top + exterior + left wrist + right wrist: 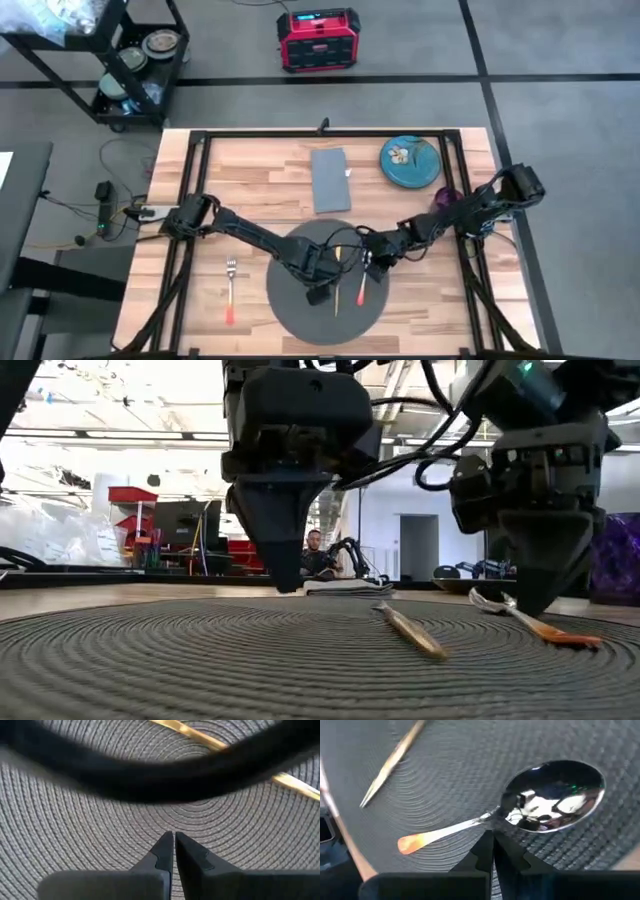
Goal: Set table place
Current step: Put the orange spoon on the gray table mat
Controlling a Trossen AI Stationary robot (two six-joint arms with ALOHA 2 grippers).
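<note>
My right end effector [492,840] is pinched closed just above the spoon [540,810]: thin, stiff, slippery; I'd grip its neck. Left end effector [173,840] closed too.

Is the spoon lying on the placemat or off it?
On it: the spoon lies flat on the placemat, bowl up, right gripper above its neck.

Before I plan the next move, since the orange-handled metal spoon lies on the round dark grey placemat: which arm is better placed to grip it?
Right. The right gripper, fingers shut, hangs at the orange-handled metal spoon's neck on the round dark grey placemat. The left gripper, also shut, points at bare mat.
</note>
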